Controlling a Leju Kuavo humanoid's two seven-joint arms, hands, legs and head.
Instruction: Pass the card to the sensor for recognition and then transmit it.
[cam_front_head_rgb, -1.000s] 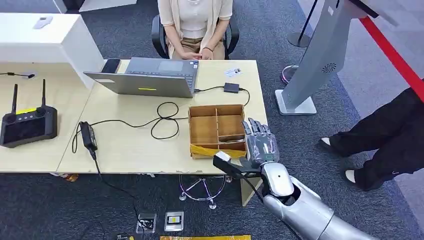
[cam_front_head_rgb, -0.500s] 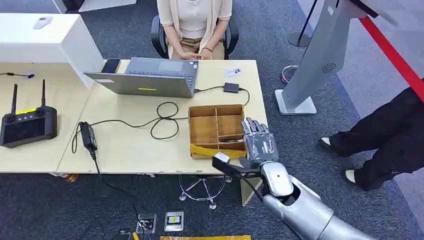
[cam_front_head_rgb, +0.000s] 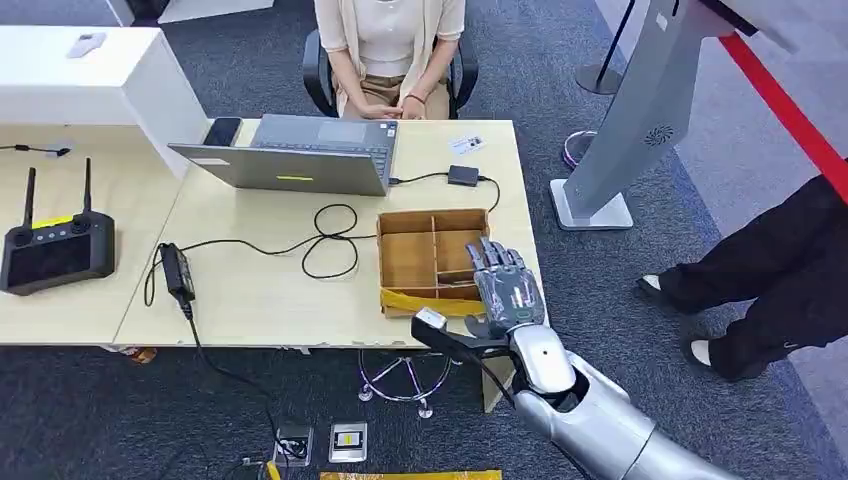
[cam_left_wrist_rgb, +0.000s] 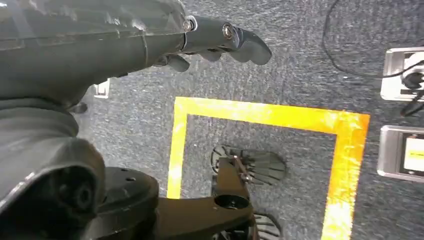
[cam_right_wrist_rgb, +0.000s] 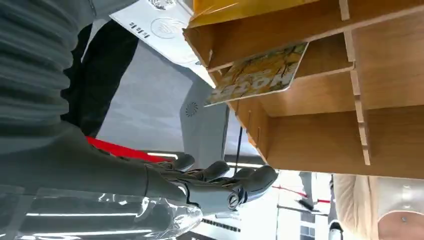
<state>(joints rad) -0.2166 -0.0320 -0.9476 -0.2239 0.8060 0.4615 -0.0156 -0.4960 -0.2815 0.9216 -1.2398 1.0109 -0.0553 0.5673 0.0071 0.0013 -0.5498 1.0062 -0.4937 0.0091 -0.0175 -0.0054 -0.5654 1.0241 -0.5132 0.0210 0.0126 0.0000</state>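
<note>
Card sat propped at a slant in one compartment of the wooden divider box, yellow printed face showing in the right wrist view, and nothing was holding it. So the pickup had not happened yet.

Running left to right along the desk: the black remote controller lay on the neighbouring table at the left, the power brick and its looped cable sat near the front edge, the open laptop stood at the back edge before a seated person, and the box rested at the front right corner. A small black sensor pad lay near the back right corner, with a white badge just beyond it.

And the change: the right hand slid only slightly left over the past second, staying close to the box's right-hand compartments. Its fingers were spread and flat, palm down, holding nothing. That read as lining up over the card's slot, with the descent and pinch yet to come.

Left hand hung down by the floor, fingers open and extended, empty.

A slanted card in a narrow slot looked tricky; the dividers might block those fingers. Scan and handover remained.
</note>
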